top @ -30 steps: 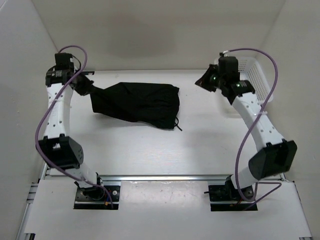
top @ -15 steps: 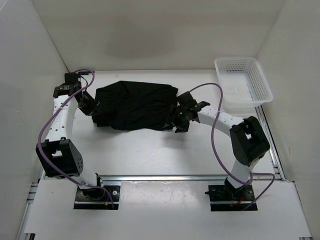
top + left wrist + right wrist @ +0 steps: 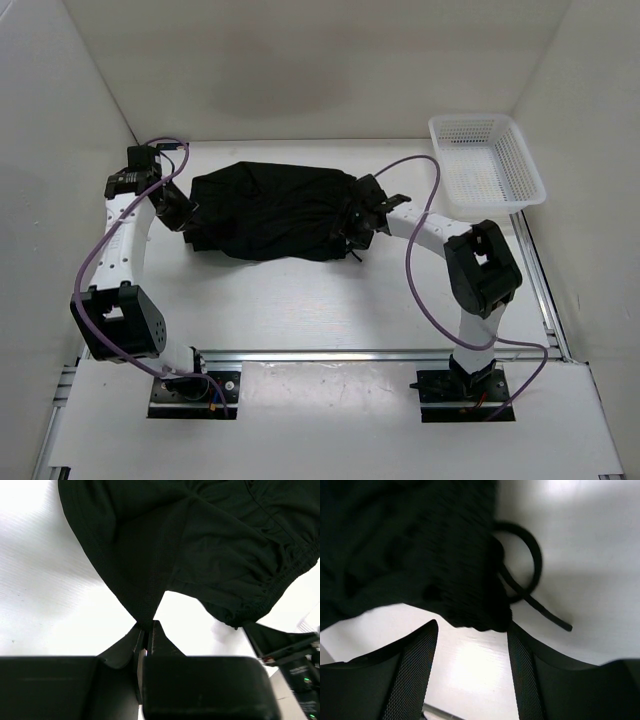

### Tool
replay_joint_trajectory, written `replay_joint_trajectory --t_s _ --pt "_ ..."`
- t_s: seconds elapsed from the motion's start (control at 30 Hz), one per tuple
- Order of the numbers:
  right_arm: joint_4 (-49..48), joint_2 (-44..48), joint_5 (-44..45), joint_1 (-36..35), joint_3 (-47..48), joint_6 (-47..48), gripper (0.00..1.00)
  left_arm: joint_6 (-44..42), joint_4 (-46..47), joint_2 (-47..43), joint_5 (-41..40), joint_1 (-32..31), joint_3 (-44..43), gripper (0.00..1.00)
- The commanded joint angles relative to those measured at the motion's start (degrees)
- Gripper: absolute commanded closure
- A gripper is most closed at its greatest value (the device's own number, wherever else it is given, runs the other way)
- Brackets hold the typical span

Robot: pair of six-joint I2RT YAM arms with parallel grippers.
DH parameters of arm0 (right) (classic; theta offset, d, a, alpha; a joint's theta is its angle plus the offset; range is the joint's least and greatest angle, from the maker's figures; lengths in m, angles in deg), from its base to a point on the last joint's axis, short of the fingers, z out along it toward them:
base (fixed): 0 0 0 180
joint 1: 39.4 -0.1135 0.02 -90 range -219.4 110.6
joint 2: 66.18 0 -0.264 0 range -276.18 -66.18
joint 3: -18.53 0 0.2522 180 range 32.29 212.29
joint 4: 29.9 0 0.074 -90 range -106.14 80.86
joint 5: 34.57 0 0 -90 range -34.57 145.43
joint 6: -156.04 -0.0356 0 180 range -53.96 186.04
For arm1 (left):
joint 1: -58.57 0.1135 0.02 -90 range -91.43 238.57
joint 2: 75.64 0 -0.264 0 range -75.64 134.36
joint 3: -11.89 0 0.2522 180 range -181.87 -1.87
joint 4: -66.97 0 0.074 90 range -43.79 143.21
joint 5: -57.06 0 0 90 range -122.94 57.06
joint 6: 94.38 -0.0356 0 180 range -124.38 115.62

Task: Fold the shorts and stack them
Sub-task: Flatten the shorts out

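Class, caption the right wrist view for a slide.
Open right end effector poised at the edge of the black shorts, looped drawstring alongside.

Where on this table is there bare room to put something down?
Free: the table strip between the shorts and the metal rail. Crowded: the middle, where left gripper and right gripper meet the shorts, and the basket corner.

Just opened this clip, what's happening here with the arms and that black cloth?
Two arms are working on black shorts bunched on the table. The left gripper is shut on a fabric corner at their left end. The right gripper is open at the right end, jaws either side of the waistband edge beside the drawstring loop, not gripping yet. The white basket stands apart, far right.
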Motion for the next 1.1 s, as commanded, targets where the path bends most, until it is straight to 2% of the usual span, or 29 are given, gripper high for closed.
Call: replay_joint_trajectory --t_s 0.0,0.13,0.23,0.27,0.33,0.47,0.57,0.6,0.7,0.77,0.83,0.9,0.97,1.0,1.07 --pt "3.2 -1.0 5.1 -0.2 5.0 4.3 0.36 -1.0 0.1 -3.1 -0.3 0.3 0.8 0.9" --pt "5.5 -6.7 4.4 -0.2 10.7 7.1 0.34 -1.0 0.1 -3.1 -0.3 0.3 0.9 0.9" --pt "6.9 -9.4 4.4 -0.2 13.3 7.1 0.59 -1.0 0.1 -3.1 -0.9 0.3 0.9 0.9" --pt "7.5 -9.4 4.4 -0.2 13.3 7.6 0.83 -1.0 -0.4 -3.1 -1.0 0.3 0.2 0.9" --pt "6.8 -7.6 5.8 -0.2 13.3 8.2 1.0 -1.0 -0.4 -3.1 -1.5 0.3 0.2 0.9" --pt "6.8 -2.2 8.8 2.6 13.9 11.3 1.0 -0.4 0.1 -1.0 -0.8 0.3 -0.5 0.9" --pt "8.6 -1.0 12.3 7.1 19.8 16.7 1.0 0.1 0.1 4.0 0.8 0.3 -6.4 0.9" --pt "9.6 -0.5 11.8 8.7 22.8 17.7 1.0 0.1 -2.0 5.3 1.5 0.3 -11.1 0.9" --pt "7.8 3.6 8.1 14.9 23.5 22.5 1.0 0.1 -3.7 8.0 1.5 0.3 -18.5 0.9" --pt "7.0 8.0 5.3 18.1 22.5 24.4 1.0 0.1 -4.5 8.0 1.5 0.3 -20.1 0.9" --pt "4.5 13.4 4.2 20.1 19.2 27.4 1.0 0.1 -4.5 8.0 2.0 0.3 -19.5 0.9" --pt "1.5 17.7 2.9 20.9 10.4 30.4 1.0 0.1 -2.8 6.1 2.7 0.3 -16.7 0.9" --pt "-4.7 24.9 -0.2 21.5 2.4 32.8 1.0 0.1 -0.9 4.6 3.2 -0.2 -9.8 0.9" --pt "-6.8 27.4 -0.9 21.5 -6.3 32.8 1.0 0.1 1.3 3.7 3.2 -0.9 -7.0 0.9" --pt "-10.5 34.4 -0.9 21.5 -14.2 32.8 1.0 0.1 3.7 1.4 3.2 -1.5 2.2 0.9"
